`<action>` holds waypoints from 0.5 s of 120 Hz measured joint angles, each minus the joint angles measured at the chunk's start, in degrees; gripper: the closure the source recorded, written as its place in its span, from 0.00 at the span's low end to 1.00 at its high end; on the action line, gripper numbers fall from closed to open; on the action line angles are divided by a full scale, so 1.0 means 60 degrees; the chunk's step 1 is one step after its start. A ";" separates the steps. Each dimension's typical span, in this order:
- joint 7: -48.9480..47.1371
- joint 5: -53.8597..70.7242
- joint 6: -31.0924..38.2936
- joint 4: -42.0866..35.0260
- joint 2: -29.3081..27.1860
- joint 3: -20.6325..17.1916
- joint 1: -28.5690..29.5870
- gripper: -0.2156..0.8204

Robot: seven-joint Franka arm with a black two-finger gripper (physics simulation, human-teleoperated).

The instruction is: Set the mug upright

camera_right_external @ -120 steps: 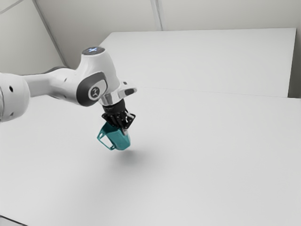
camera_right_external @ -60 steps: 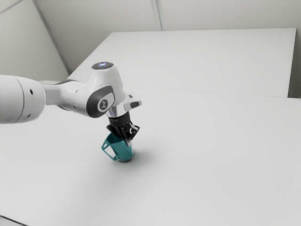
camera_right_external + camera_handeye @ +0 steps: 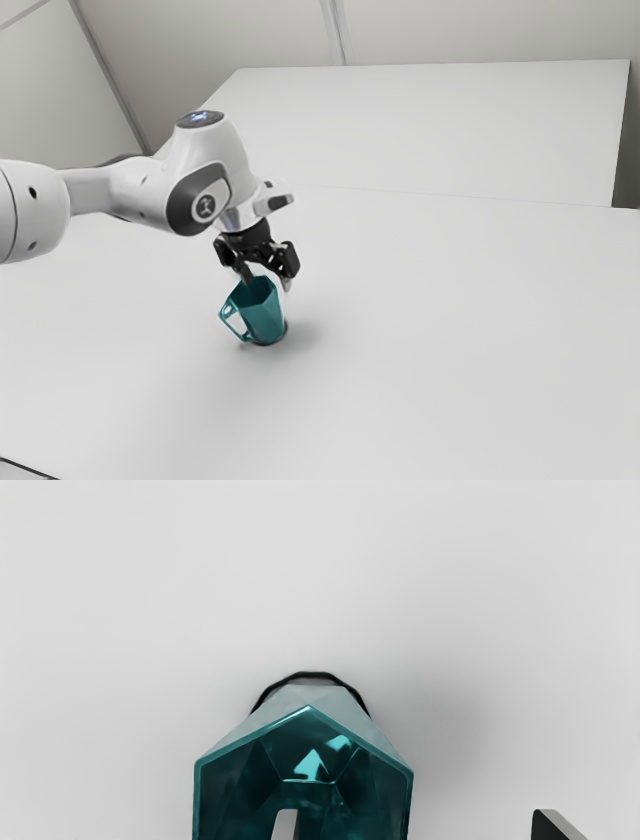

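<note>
See arm (image 3: 125, 188) reaching from the exterior view's left; next, mug (image 3: 263, 315) upright on table (image 3: 450, 330), with handle (image 3: 231, 329) to that side; just above, gripper (image 3: 267, 280) wide open, gripping nothing, with one fingertip at mug's mouth, one outside.

White table (image 3: 450, 330) under pincer (image 3: 267, 281). Second white surface (image 3: 430, 120) beyond pincer (thin seam (image 3: 450, 196) between the two). Farther off still, pale walls (image 3: 480, 30), one with upright strip (image 3: 334, 30). Dark line (image 3: 30, 469) well apart from pincer, toward camera.
</note>
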 joint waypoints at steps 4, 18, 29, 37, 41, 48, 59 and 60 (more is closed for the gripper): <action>0.0010 0.0001 -0.0097 0.0010 -0.0136 0.0000 0.0000 0.30; 0.0048 0.0028 -0.0397 0.0326 -0.0530 -0.0002 -0.0098 0.26; 0.0146 0.0099 -0.0547 0.0740 -0.0615 0.0000 -0.0244 0.24; 0.0236 0.0247 -0.0727 0.1096 -0.0624 0.0000 -0.0271 0.23; 0.0277 0.0306 -0.0868 0.1318 -0.0624 0.0000 -0.0265 0.23; 0.0344 0.0391 -0.1171 0.1767 -0.0624 0.0000 -0.0245 0.22; 0.0437 0.0511 -0.1666 0.2460 -0.0619 0.0000 -0.0228 0.22; 0.0445 0.0518 -0.1719 0.2528 -0.0617 0.0000 -0.0228 0.22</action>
